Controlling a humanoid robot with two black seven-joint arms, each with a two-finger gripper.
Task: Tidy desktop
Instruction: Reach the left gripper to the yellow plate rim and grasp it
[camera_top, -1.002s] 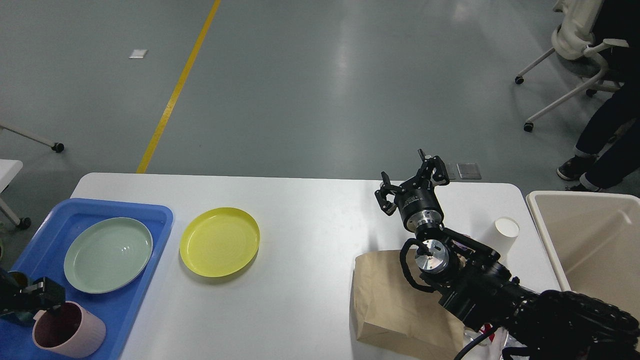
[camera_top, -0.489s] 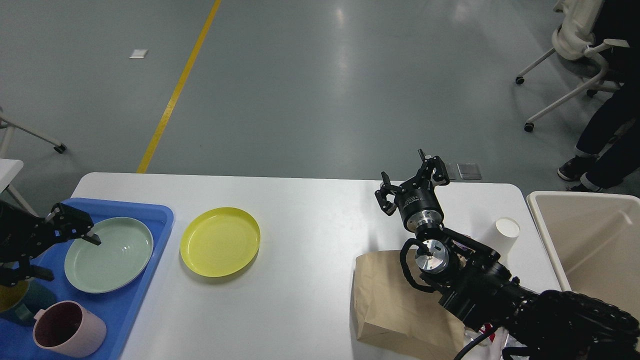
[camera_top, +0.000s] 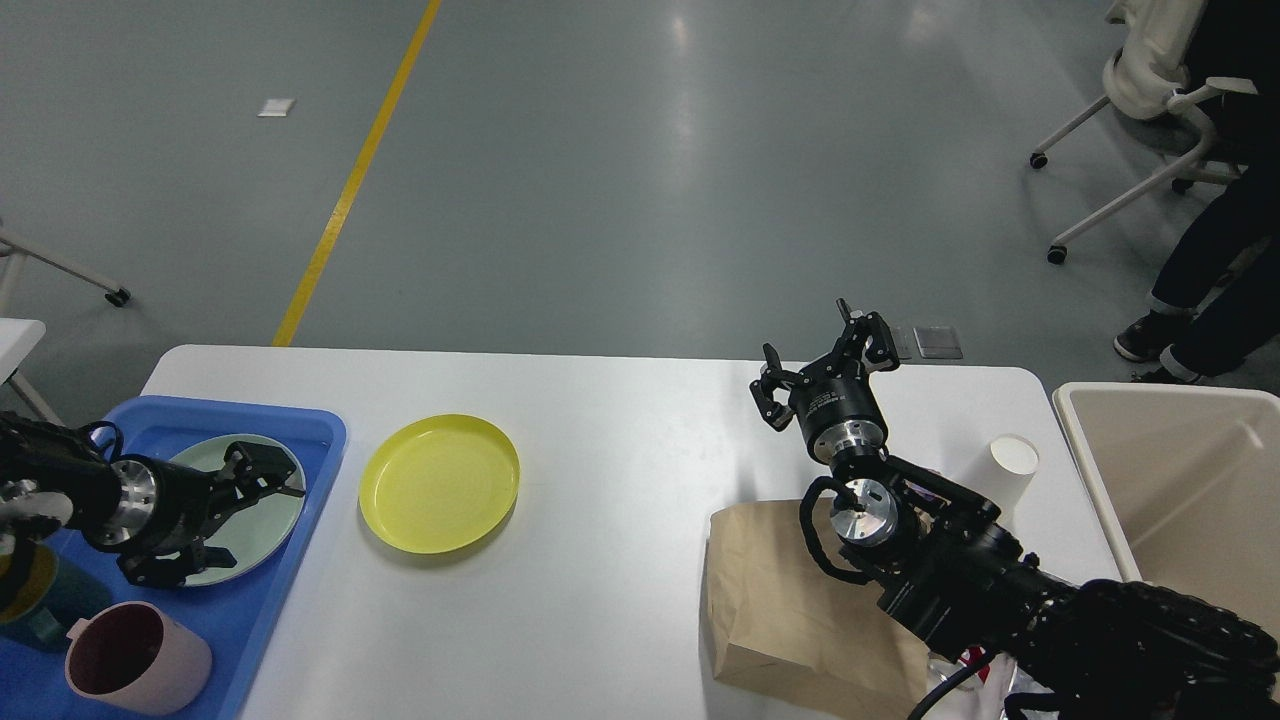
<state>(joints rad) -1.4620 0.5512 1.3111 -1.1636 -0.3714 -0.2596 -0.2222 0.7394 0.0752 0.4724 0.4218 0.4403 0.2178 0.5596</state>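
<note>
A: Three loose items on the desktop (camera_top: 620, 480): yellow plate (camera_top: 439, 483) left of centre, brown paper bag (camera_top: 790, 600) at the near right edge, white paper cup (camera_top: 1012, 466) far right, just beside the beige bin (camera_top: 1170, 500).

B: Sorted so far?

A: Pale green plate (camera_top: 240, 510), pink mug (camera_top: 137, 657) and a teal cup (camera_top: 40, 600) with something yellow inside, all sitting in the blue tray (camera_top: 250, 610) at the left edge. Roughly half done, at a guess. Bin looks empty as far as visible.

B: Left gripper?

A: Left gripper (camera_top: 255, 495) low over the green plate, pointing mostly down, tilted slightly. Fingers spread apart, nothing between them. Touching the green plate or just above it: unclear from this angle.

B: Right gripper?

A: Right gripper (camera_top: 825, 372) raised above the far middle of the desktop, well apart from cup and bag, fingers wide, empty. Forearm crossing over the bag, hiding part of it.

B: Left to do?

A: Probably yellow plate into the tray, likely stacked on the green one. Bag and cup look like rubbish for the bin, right arm's side. Something red and white at the bottom edge under the right arm, too hidden to name.

B: Risk?

A: Plate lying flat, thin rim, awkward pinch. Empty cup tips easily.
</note>
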